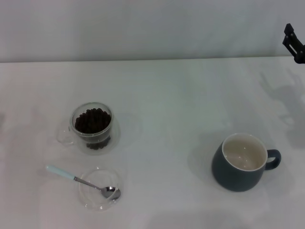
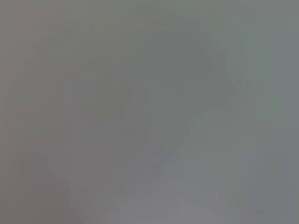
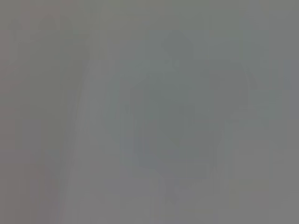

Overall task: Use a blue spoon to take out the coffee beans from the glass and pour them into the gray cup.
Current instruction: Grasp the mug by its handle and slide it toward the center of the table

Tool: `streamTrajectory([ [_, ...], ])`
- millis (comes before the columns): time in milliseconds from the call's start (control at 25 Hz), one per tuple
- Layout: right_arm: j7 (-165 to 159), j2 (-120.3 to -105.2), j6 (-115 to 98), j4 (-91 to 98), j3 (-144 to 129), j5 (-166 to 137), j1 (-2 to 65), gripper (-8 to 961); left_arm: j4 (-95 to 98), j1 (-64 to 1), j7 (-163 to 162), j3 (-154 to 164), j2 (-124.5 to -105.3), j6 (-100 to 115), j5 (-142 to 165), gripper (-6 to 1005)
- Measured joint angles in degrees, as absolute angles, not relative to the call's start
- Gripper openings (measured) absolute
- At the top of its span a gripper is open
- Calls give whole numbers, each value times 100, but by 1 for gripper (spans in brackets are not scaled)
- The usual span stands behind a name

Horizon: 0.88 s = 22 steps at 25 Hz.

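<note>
Right now the blue spoon (image 1: 81, 182) lies alone, with no gripper touching it. Its shiny bowl rests in a flat clear dish (image 1: 101, 189) and its pale handle sticks out over the rim. Just behind the spoon stands the glass (image 1: 92, 126), full of dark coffee beans (image 1: 92, 120). Far off to the spoon's right sits the gray cup (image 1: 241, 162), white inside. The right gripper (image 1: 294, 44) shows only as a black bit at the far edge, and it is open. Everything sits on 1 white table (image 1: 171, 100) by a pale wall. Both wrist views show only gray.
</note>
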<state>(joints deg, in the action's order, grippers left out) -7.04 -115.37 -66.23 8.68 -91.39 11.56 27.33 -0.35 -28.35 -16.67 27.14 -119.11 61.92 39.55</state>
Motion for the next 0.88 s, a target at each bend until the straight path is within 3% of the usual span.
streamTrajectory([
  [240, -703, -11540, -6810, 865, -9176, 1151, 2612, 846, 326, -2709, -2262, 3709, -11900, 6211, 4077, 877],
  [880, -728, -11546, -6914, 863, -9383, 1111, 2474, 833, 817, -1561, -4139, 4557, -11889, 7526, 4116, 876],
])
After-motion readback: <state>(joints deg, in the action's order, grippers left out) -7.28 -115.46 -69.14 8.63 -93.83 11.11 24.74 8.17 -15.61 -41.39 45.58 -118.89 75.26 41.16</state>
